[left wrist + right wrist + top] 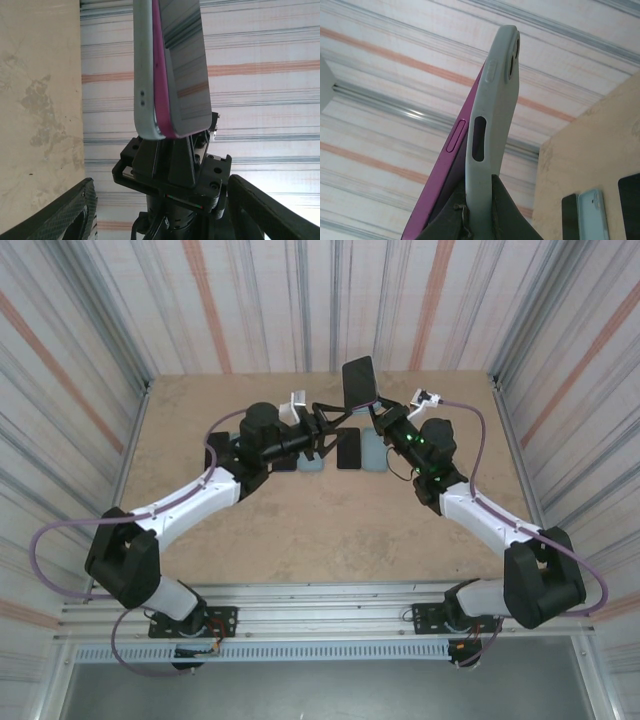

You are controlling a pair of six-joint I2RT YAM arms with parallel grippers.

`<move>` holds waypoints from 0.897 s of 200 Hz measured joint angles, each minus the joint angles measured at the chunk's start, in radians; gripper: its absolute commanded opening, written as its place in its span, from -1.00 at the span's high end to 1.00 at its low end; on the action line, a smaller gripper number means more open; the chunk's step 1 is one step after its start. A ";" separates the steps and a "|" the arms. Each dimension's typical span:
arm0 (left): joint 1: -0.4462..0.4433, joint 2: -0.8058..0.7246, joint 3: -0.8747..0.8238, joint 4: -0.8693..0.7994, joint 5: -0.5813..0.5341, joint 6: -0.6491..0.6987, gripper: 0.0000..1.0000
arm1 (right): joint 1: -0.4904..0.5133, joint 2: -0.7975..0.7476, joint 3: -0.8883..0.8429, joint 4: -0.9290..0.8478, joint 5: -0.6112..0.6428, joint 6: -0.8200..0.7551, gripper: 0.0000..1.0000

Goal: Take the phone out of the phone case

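The table (330, 530) is big and brown, with stripy walls round it. Two arms reach over it to the far side.

The right gripper (479, 212) is pinched tight on the bottom end of the case (492, 100) and holds it up in the air, standing tall. The phone (185, 65) sits in the case. Its top is tucked in, but its bottom leans out a bit.

The left gripper (330, 425) is wide, with nothing in it, just beside the case.

The top view shows spare phones (348, 450) and spare cases (375, 452) lying flat under the grippers. The left wrist view shows the shiny screen and the gap. The right wrist view shows the pink side and the case's back.
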 measured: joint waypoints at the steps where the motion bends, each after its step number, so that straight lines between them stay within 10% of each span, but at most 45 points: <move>1: -0.003 0.000 0.000 0.000 -0.004 -0.001 -0.37 | 0.001 0.000 0.000 0.002 0.002 0.000 1.00; 76: -0.028 0.000 0.020 0.048 -0.090 -0.046 -0.02 | 0.046 0.042 -0.008 0.058 0.049 -0.072 1.00; 179: -0.025 0.038 0.058 0.069 -0.101 -0.051 -0.02 | 0.060 0.043 -0.008 0.088 0.056 -0.105 1.00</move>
